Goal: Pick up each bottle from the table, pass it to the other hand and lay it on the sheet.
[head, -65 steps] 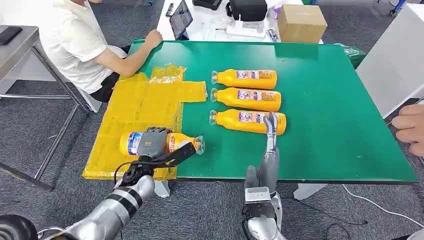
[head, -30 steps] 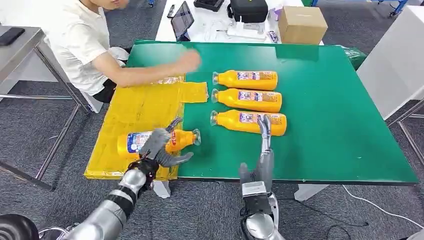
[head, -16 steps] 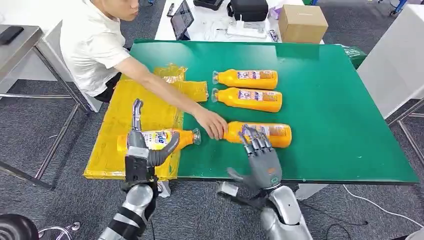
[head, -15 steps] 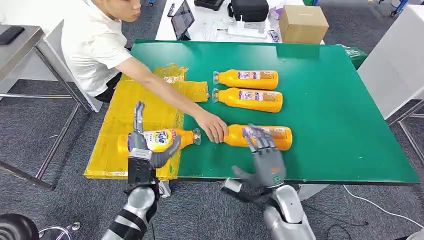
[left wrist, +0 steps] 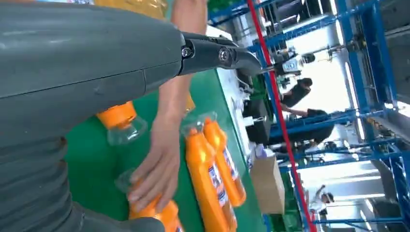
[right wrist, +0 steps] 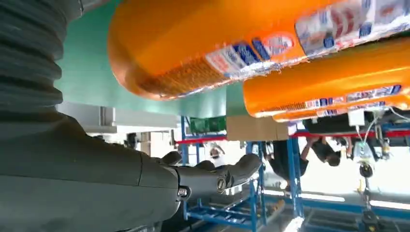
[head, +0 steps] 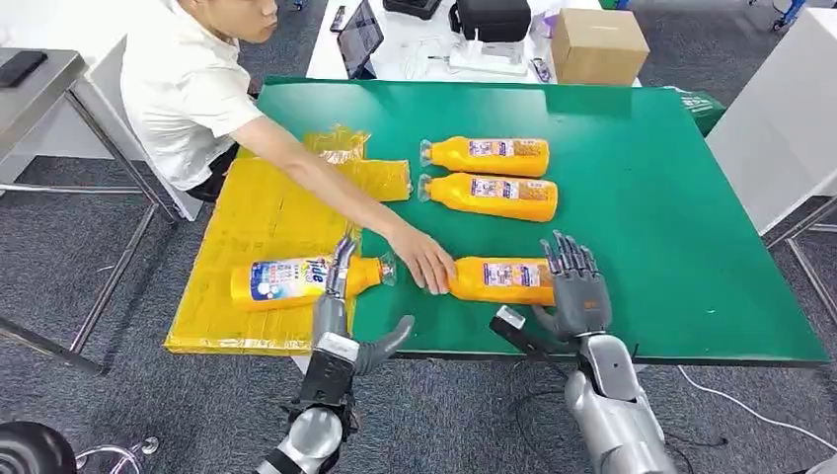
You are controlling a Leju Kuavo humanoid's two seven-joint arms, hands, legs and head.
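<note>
While a person's hand (head: 426,265) covers the nearest bottle's (head: 498,279) neck, both robot hands stand spread, holding nothing

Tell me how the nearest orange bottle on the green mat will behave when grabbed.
The nearest orange bottle lies on its side and looks round, so it will probably roll if nudged. It appears full, so likely heavy for its size. Its smooth plastic and glossy label may slip in the right robot hand.

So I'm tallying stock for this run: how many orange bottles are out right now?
4. One bottle lies on the yellow sheet; two lie side by side mid-table; one lies near the front edge, with a person's hand at its neck.
</note>
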